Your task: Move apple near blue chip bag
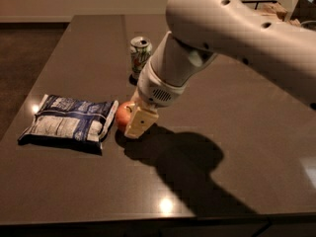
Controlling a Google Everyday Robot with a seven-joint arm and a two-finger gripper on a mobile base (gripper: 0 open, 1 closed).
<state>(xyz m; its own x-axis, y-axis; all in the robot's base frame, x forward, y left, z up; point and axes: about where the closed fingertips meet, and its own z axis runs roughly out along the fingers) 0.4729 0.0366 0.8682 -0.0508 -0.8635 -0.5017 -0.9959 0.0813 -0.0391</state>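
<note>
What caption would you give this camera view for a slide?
Gripper touches apple beside blue chip bag on dark table, soda can behind.

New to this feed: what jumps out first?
The big white robot arm reaches in from upper right, its gripper touching a round red apple at mid-table. Just left lies a crinkled blue-and-white foil chip bag, right beside the apple; a green-and-white soda can stands behind.
</note>
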